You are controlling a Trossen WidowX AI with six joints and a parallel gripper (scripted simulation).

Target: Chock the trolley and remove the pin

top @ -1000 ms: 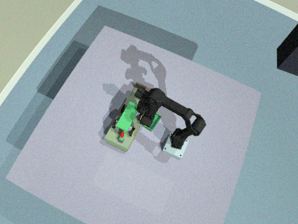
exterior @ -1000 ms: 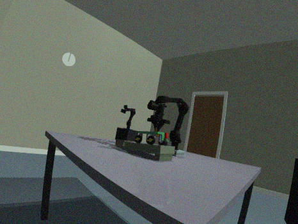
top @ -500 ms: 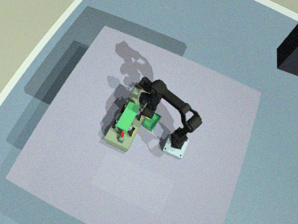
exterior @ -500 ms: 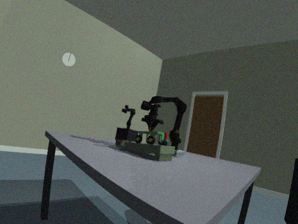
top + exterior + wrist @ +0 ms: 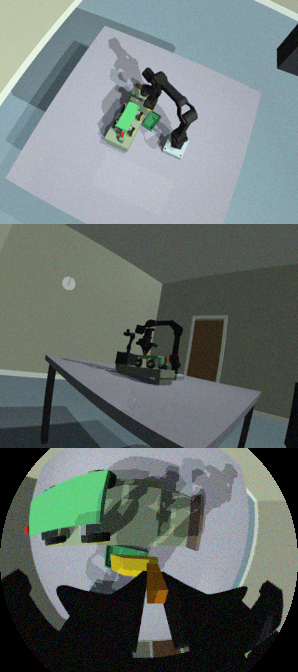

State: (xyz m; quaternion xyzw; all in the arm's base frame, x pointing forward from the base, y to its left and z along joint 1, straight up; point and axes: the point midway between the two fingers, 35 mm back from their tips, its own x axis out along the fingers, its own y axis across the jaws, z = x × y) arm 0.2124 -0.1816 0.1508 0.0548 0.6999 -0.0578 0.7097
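The green trolley stands on the ramp. The red-headed stop pin is upright at its uphill end. My gripper is shut on the orange handle of the yellow chock. The chock is in the air, on the tray side of the ramp, downhill of the trolley's near wheels. Its black base is hidden. The green tray lies on the table beside the ramp, partly behind the chock in the wrist view.
A brown end board stands across the ramp's downhill end. The arm's pale base plate is on the table, beyond the tray from the ramp. The arm arches over the tray side of the ramp.
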